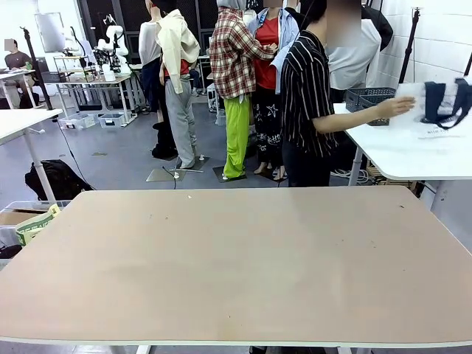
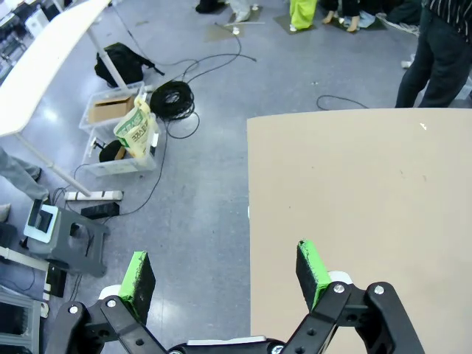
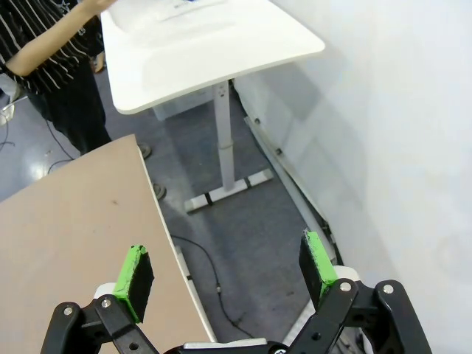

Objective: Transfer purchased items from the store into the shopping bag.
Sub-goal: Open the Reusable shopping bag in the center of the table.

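The shopping bag [image 1: 435, 103], white with navy handles, lies on a white side table [image 1: 413, 151] at the far right. A person in a striped shirt has a hand [image 1: 398, 107] on it. Behind that hand stands the store [image 1: 366, 96], a dark lattice basket. The purchased items are out of view. In the left wrist view my left gripper [image 2: 225, 274] is open, hanging over the left edge of the tan table [image 2: 369, 206] with floor and a strip of the table top between its fingers. My right gripper [image 3: 226, 269] is open too, past the tan table's [image 3: 66, 228] right edge, above the floor.
The tan table top [image 1: 236, 258] is bare. On the floor to its left are a bin with a cardboard box [image 2: 110, 108], coiled cables [image 2: 171, 96] and a backpack [image 1: 55, 179]. The side table's leg [image 3: 225, 140] stands off the right edge. Other people stand farther back.
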Robot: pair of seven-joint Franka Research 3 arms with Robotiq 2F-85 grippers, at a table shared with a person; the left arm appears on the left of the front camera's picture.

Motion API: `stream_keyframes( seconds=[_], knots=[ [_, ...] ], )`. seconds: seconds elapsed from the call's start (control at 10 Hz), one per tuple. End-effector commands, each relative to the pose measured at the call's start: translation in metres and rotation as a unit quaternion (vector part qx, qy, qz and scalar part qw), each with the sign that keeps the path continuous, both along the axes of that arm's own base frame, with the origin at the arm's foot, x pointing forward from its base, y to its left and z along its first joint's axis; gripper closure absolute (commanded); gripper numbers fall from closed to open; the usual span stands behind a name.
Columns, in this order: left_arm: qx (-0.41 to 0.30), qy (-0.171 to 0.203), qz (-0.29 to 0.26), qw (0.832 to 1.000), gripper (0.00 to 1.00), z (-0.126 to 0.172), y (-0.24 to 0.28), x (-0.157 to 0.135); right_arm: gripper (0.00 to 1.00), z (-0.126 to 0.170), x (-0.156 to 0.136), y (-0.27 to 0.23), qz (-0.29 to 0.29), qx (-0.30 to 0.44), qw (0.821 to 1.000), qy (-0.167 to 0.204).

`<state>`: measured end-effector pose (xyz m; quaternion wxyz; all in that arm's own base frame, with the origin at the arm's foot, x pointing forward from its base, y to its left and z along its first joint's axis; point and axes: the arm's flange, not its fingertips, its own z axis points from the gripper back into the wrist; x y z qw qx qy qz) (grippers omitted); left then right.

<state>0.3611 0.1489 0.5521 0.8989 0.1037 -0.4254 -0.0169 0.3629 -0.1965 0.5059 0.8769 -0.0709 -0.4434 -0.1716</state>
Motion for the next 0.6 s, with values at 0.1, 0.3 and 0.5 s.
stream_keyframes(
  seconds=[0.1,0.3,0.5],
  knots=[
    [0.004,-0.001,-0.006,1.0,0.0,-0.0007,0.0025,-0.0005,0.0,-0.0019,0.0002,0.0001,0.002,-0.002,1.0,0.006],
    [0.004,-0.001,-0.006,1.0,0.0,-0.0007,0.0025,-0.0005,0.0,-0.0019,0.0002,0.0001,0.002,-0.002,1.0,0.006],
    [0.004,-0.001,-0.006,1.0,0.0,-0.0007,0.0025,-0.0005,0.0,-0.0019,0.0002,0.0001,0.002,-0.002,1.0,0.006]
  ],
)
